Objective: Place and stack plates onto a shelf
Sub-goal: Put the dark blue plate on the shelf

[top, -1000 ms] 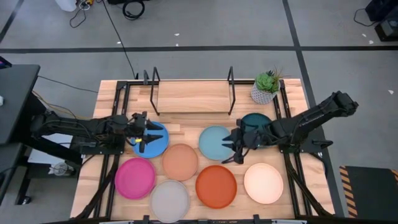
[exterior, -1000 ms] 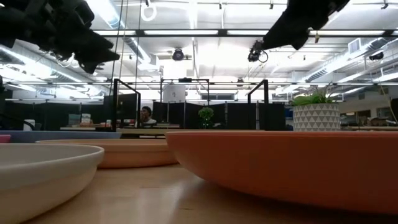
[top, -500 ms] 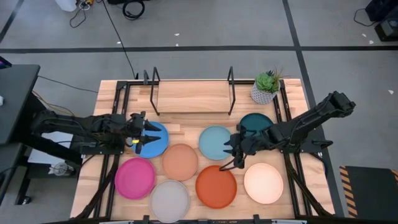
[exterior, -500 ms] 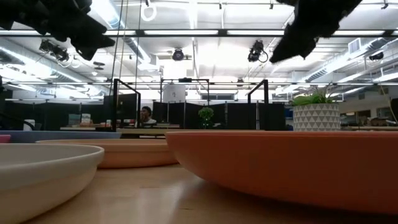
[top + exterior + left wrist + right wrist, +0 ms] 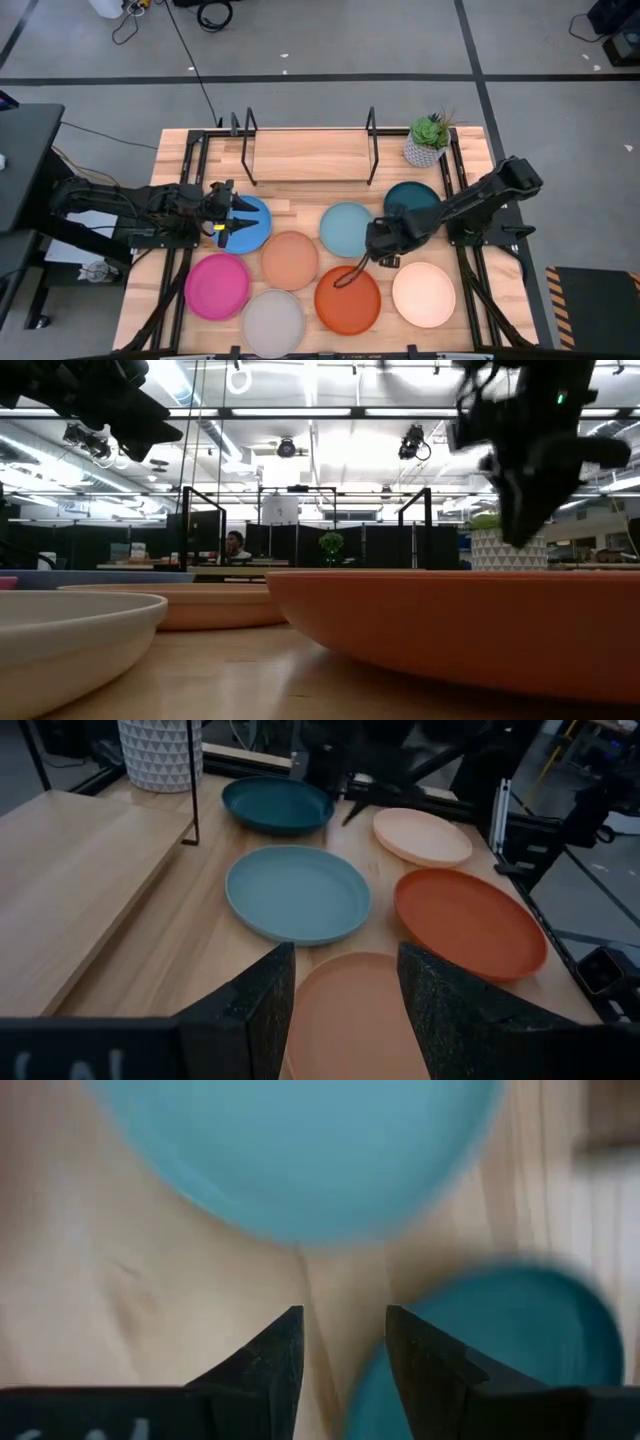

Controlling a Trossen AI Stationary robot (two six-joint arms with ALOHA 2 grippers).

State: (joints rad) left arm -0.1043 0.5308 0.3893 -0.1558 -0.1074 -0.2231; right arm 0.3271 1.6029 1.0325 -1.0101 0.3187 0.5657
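Note:
Eight plates lie flat on the table in the high view: blue (image 5: 257,222), tan (image 5: 290,258), pale blue (image 5: 346,228), dark teal (image 5: 415,197), pink (image 5: 217,285), grey (image 5: 273,320), orange (image 5: 348,300) and cream (image 5: 424,293). The shelf (image 5: 310,155) stands at the far edge with nothing on it. My left gripper (image 5: 232,218) hovers open over the blue plate's left part, and its fingers frame the tan plate (image 5: 350,1020). My right gripper (image 5: 380,250) is open and points down over bare wood between the pale blue (image 5: 290,1150) and dark teal (image 5: 500,1340) plates.
A potted plant (image 5: 427,142) in a white patterned pot stands by the shelf's right upright. Black frame rails run along the table's left and right sides. In the low view the orange plate (image 5: 470,630) fills the foreground. A person sits far off in the room.
My right gripper has moved to the right, back toward its own base, and come down, tipping from level to pointing down at the table; its picture is blurred. No plate has moved.

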